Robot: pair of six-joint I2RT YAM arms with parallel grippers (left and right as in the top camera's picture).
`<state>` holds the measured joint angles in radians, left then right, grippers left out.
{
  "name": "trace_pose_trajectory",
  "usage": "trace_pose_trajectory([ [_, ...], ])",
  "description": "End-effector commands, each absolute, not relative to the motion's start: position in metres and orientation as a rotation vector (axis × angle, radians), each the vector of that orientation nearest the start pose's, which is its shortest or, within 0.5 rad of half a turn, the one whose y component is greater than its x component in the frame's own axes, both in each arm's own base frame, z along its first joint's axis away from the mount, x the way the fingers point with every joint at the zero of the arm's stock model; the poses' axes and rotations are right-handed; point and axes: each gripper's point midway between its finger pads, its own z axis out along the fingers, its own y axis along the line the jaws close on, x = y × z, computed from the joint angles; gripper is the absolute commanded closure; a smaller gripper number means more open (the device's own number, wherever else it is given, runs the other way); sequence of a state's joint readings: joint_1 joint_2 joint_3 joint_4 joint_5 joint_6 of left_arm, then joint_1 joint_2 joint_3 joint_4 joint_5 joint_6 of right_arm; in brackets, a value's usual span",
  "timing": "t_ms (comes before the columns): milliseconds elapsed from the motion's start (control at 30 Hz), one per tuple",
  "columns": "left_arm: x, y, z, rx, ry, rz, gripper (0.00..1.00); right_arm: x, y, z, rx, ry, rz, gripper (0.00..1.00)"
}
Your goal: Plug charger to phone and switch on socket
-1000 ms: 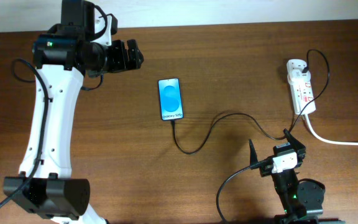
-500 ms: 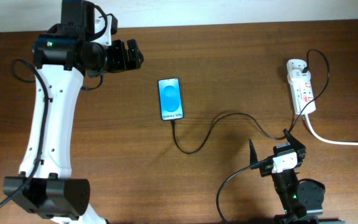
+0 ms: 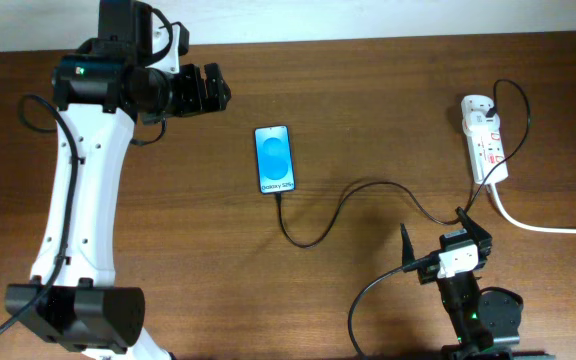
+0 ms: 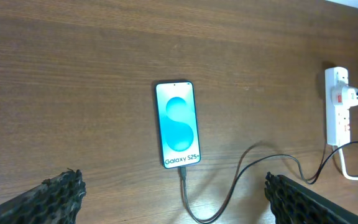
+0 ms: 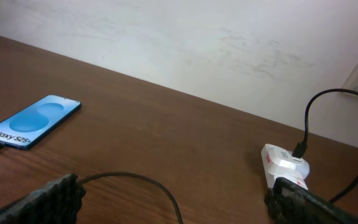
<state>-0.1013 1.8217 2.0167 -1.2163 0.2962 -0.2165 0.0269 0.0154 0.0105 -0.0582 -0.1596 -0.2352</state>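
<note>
Nothing is moving on the desk (image 3: 368, 90) since a second ago: left jaws and right jaws are both gaping wide, holding nothing. The socket (image 3: 486, 150) is lying far right, the phone (image 3: 276, 158) mid-desk, and the charger (image 3: 372, 182) is already meeting the phone's bottom edge, so probably only the switching is remaining.

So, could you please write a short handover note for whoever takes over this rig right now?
Left hand: open, empty, to the left of the phone.
Right hand: open, empty, at the near side of the table, short of the socket.
Charger: its end meets the phone's bottom edge, apparently plugged in.
Done: plugging, it seems.
Left: switching on the socket; the switch state cannot be read here.
</note>
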Motion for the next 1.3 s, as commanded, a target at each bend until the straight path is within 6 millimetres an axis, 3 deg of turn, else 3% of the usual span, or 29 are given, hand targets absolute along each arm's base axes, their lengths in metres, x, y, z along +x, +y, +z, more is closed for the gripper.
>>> trace_pose_trajectory([
  [0, 0.43, -0.072, 0.278, -0.075, 2.584, -0.347, 0.01, 0.243, 0.038, 0.16, -0.345, 1.594, -0.006, 0.01],
  [100, 0.422, -0.055, 0.297, -0.105, 2.521, -0.23, 0.01, 0.243, 0.038, 0.16, -0.345, 1.594, -0.006, 0.02],
  [200, 0.41, -0.051, 0.319, 0.008, 2.396, -0.184, 0.01, 0.243, 0.038, 0.16, -0.345, 1.594, -0.006, 0.02],
  [400, 0.384, -0.047, 0.328, 0.174, 2.184, -0.167, 0.01, 0.243, 0.038, 0.16, -0.345, 1.594, -0.006, 0.01],
  [800, 0.321, -0.042, 0.289, 0.355, 1.69, -0.01, 0.01, 0.243, 0.038, 0.16, -0.345, 1.594, -0.006, 0.02],
  [1000, 0.288, -0.041, 0.257, 0.433, 1.572, 0.088, 0.01, 0.243, 0.038, 0.16, -0.345, 1.594, -0.006, 0.02],
  [1267, 0.262, -0.04, 0.218, 0.564, 1.488, 0.236, 0.01, 0.243, 0.038, 0.16, -0.345, 1.594, -0.006, 0.02],
])
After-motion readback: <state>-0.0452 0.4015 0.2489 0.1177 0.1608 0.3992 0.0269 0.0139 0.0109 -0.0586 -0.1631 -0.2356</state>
